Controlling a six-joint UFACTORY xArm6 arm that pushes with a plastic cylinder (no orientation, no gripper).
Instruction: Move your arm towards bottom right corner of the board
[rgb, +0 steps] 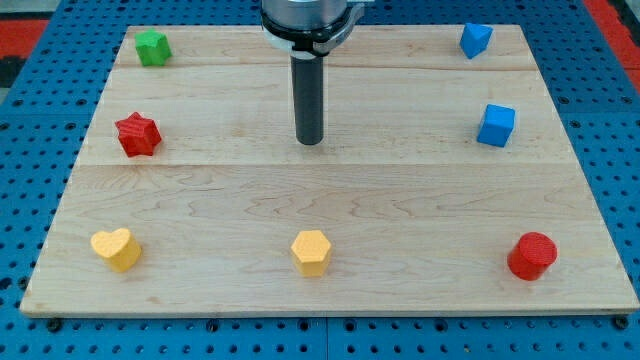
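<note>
My tip rests on the wooden board near its middle, toward the view's top, touching no block. The board's bottom right corner lies far to the tip's lower right. A red cylinder sits close to that corner. A yellow hexagon block lies straight below the tip near the view's bottom edge.
A blue cube sits at the right, level with the tip. A blue block is at the top right, a green block at the top left, a red star at the left, a yellow heart at the bottom left.
</note>
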